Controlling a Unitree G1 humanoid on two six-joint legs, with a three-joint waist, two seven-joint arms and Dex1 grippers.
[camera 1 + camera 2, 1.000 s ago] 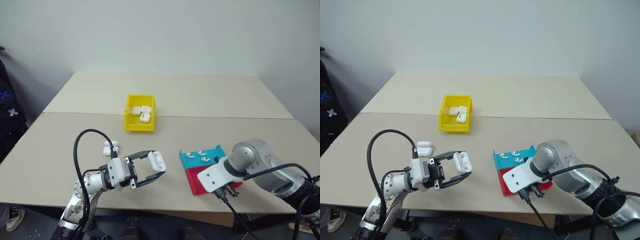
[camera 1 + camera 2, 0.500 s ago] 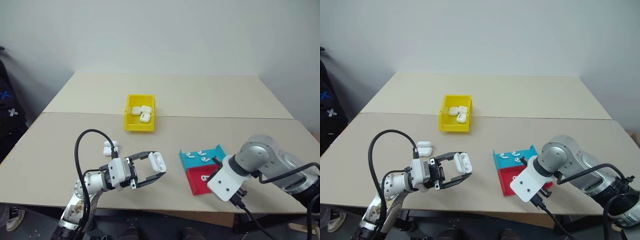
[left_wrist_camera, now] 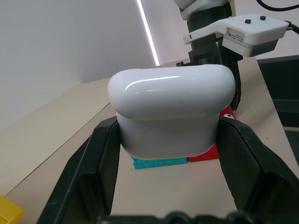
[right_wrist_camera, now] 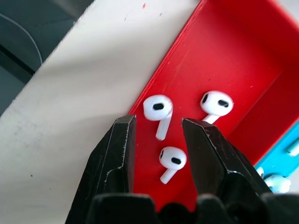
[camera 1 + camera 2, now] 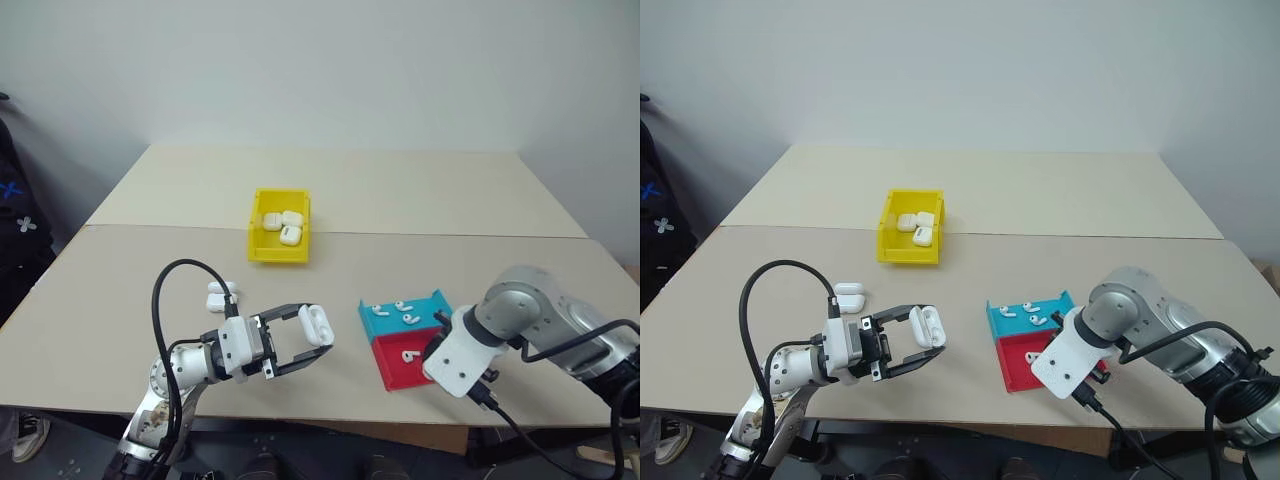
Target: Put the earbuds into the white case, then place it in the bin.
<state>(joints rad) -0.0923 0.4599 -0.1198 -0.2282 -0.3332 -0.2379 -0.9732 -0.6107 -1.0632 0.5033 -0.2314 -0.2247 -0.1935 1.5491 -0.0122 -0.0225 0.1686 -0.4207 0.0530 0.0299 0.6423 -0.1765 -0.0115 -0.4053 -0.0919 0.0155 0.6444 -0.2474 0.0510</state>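
1. Left eye view: pale beige bench (image 5: 420,200) in two slabs with a seam running across it, set against a plain white wall (image 5: 330,70). Dark gear sits at the far left edge, off the bench.
2. Two spare white cases (image 5: 221,297), closed, lie one in front of the other on the bench just behind the left arm.
3. Left gripper (image 5: 310,345) is held level above the near part of the bench and points to the right. Its jaws are closed on the white case (image 5: 316,323), one finger on each side. In the left wrist view the case's (image 3: 171,112) lid is open and the case sits clear of the surface.
4. The bin (image 5: 279,239), yellow, stands past the seam's near side, well behind the left gripper. Three white cases lie inside it.
5. Blue-and-red tray (image 5: 395,372) rests right of centre near the front edge; the blue half is farther back, the red half nearer.
6. The earbuds (image 5: 402,311): several lie in the blue half, others in the red half.
7. Right gripper (image 4: 156,135) points steeply down over the red half. Its jaws are partly open and hold nothing; one earbud (image 4: 158,112) lies between the fingertips, two more close by.
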